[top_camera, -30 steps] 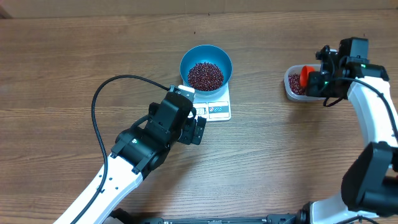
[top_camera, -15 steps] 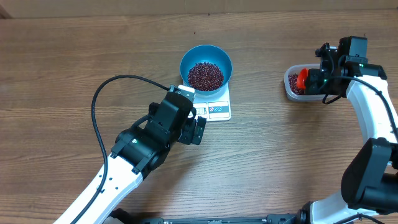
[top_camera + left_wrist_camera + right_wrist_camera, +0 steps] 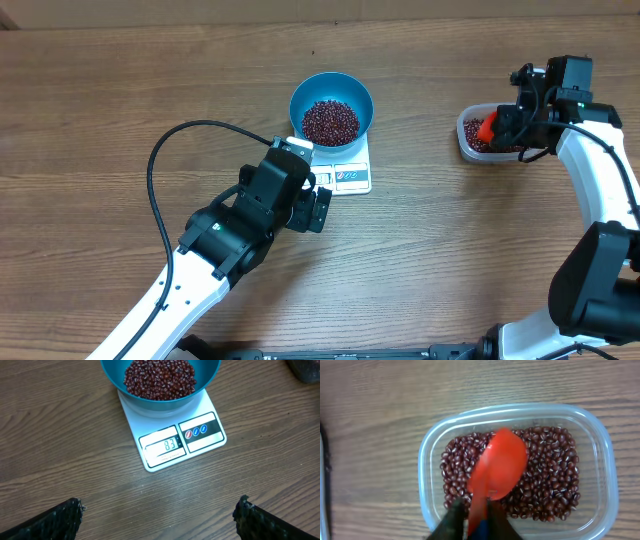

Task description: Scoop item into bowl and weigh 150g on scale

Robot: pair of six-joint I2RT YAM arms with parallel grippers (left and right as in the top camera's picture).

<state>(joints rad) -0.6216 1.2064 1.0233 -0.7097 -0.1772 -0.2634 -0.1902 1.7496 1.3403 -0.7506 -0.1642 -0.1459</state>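
The blue bowl (image 3: 331, 108) holds a heap of dark red-brown beans (image 3: 330, 121) and stands on the white scale (image 3: 350, 175), whose display (image 3: 162, 445) is lit. My left gripper (image 3: 159, 512) hovers wide open over bare wood just in front of the scale, holding nothing. At the right, more beans (image 3: 547, 475) fill a clear plastic tub (image 3: 478, 135). My right gripper (image 3: 474, 512) is shut on the handle of a red scoop (image 3: 500, 467), whose empty bowl hangs over the beans in the tub.
A black cable (image 3: 175, 140) loops over the table left of the left arm. The right arm (image 3: 600, 190) runs along the table's right side. Bare wood lies between the scale and the tub.
The right gripper with the red scoop has shifted slightly over the tub, and the scoop has tipped. The left arm, bowl and scale have not moved.
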